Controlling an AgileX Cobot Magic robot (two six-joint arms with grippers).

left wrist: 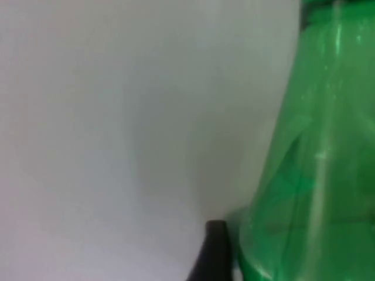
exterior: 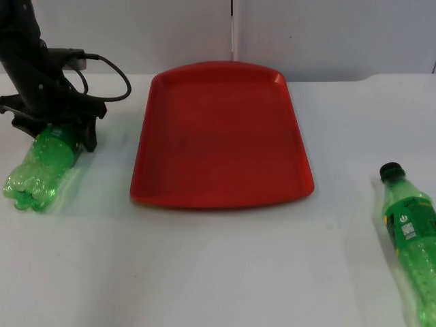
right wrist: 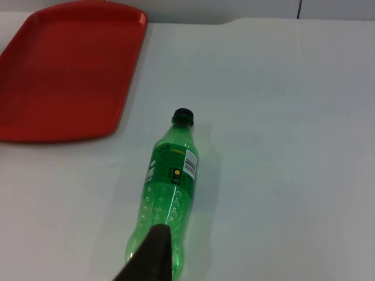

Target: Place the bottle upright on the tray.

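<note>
Left end effector [exterior: 58,133] straddling green bottle [exterior: 42,167] — second bottle [right wrist: 169,184] lying

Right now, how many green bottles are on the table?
2: one bottle lies left of the red tray, at the left claw; the other bottle lies right of it.

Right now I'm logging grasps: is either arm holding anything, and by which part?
The left gripper has its jaws around the neck end of the left green bottle, lying on the table. Whether they have closed cannot be told.
</note>
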